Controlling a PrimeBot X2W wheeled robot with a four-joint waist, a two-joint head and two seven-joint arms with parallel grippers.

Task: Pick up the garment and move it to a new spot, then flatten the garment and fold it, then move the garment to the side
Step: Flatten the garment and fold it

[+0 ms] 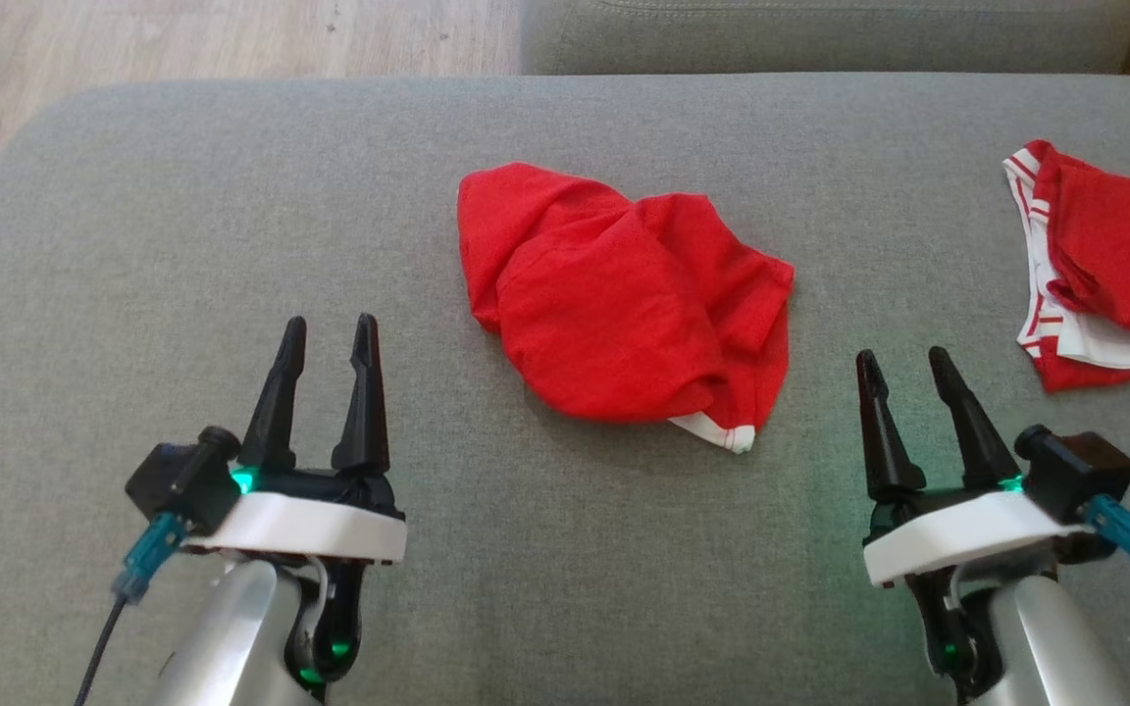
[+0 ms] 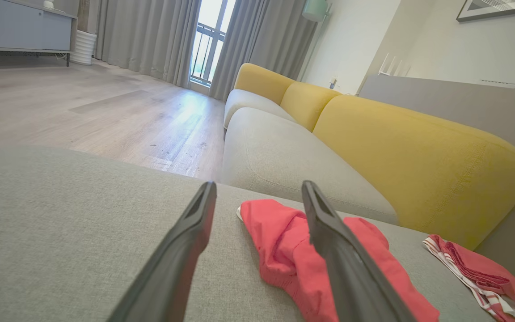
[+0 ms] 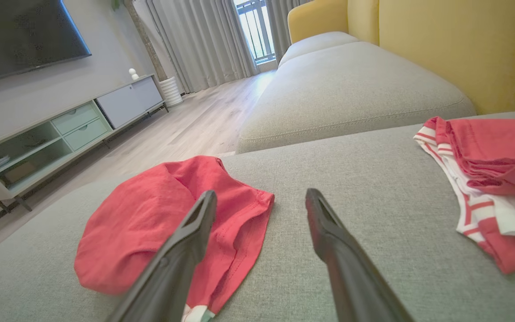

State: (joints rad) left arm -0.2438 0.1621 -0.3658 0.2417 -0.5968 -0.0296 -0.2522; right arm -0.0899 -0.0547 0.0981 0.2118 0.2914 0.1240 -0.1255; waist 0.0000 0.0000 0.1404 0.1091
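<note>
A crumpled red garment (image 1: 619, 304) with a white hem corner lies in a heap at the middle of the grey cushion (image 1: 182, 226). The same garment (image 2: 280, 243) shows in the left wrist view, and the garment (image 3: 150, 219) lies ahead-left in the right wrist view. My left gripper (image 1: 328, 338) stands open near the front left, apart from the cloth, nothing between its fingers. On the front right my right gripper (image 1: 903, 365) is open too, just right of the garment's hem, touching nothing.
A second red garment with white striped trim (image 1: 1095, 265) lies at the cushion's right edge. Behind are another grey seat (image 1: 820, 34) and yellow backrests (image 2: 414, 165). Wood floor (image 1: 133, 39) lies beyond the far left edge. A TV cabinet (image 3: 61, 129) stands across the room.
</note>
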